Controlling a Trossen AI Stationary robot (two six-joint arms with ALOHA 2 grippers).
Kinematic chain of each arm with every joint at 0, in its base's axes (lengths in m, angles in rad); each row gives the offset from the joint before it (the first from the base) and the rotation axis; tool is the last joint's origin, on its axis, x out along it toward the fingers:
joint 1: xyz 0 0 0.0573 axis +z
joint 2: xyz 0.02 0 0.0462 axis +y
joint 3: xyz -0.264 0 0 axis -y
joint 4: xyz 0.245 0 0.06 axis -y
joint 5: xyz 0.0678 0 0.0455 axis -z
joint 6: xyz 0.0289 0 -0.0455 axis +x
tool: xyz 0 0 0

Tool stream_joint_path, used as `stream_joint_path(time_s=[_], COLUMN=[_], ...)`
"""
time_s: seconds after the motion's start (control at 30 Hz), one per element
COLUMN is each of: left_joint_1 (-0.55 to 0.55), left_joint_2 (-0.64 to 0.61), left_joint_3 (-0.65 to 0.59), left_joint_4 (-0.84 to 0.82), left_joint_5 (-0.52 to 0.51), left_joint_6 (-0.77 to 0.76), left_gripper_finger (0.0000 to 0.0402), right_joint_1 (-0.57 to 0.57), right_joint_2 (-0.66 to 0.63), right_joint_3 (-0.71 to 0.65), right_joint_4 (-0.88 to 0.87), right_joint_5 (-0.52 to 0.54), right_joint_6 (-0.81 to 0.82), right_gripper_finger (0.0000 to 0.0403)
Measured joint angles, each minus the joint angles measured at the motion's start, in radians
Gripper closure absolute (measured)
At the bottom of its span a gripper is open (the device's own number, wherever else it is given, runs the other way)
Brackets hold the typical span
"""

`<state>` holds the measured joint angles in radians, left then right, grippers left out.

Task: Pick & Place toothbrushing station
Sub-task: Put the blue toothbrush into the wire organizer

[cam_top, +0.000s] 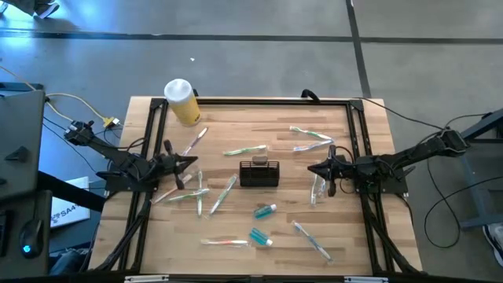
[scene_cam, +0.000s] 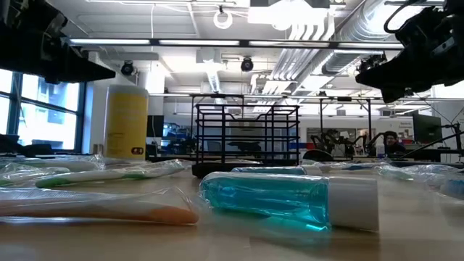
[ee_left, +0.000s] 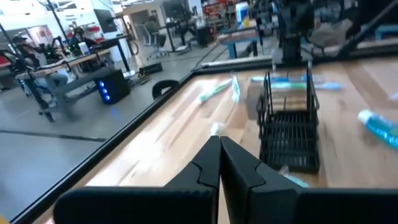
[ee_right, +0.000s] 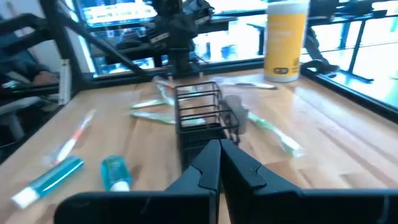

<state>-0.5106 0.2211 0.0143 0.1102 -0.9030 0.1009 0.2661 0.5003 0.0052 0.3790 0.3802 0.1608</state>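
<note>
Fingers (ee_left: 205,165) shut on both grippers, flanking one toothbrushing station (cam_top: 259,173).

Wooden table (cam_top: 369,236): black caddy (cam_top: 259,173), yellow jar (cam_top: 183,102), scattered wrapped toothbrushes (cam_top: 244,149), blue tubes (cam_top: 265,211).

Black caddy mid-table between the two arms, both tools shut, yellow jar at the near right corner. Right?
Not quite: the yellow jar stands at the far left corner of the table, as the high view shows. The rest holds: the black caddy sits mid-table between the arms, and the left tool and right tool are both shut.
</note>
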Motion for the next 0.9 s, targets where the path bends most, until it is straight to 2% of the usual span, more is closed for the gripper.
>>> stream_joint_path(time_s=[0.13,0.27,0.57,0.77,0.9], left_joint_1=[0.000,0.000,0.000,0.000,0.000], left_joint_2=[0.000,0.000,0.000,0.000,0.000], left_joint_3=[0.000,0.000,0.000,0.000,0.000], left_joint_4=[-0.046,-0.062,-0.057,-0.058,-0.046], left_joint_5=[0.003,0.041,0.111,0.107,0.115], left_joint_6=[-0.014,-0.181,-0.180,-0.155,-0.159], left_gripper_finger=[0.0401,0.0401,0.0401,0.0401,0.0401], right_joint_1=[0.000,0.000,0.000,0.000,0.000], right_joint_2=[0.000,0.000,0.000,0.001,0.031], right_joint_3=[0.000,0.000,0.008,0.092,0.189], right_joint_4=[0.001,0.003,0.112,0.064,-0.093], right_joint_5=[0.005,-0.035,-0.069,-0.070,-0.062], right_joint_6=[0.002,0.002,-0.010,-0.081,-0.084], right_gripper_finger=[0.0401,0.0401,0.0401,0.0401,0.0401])
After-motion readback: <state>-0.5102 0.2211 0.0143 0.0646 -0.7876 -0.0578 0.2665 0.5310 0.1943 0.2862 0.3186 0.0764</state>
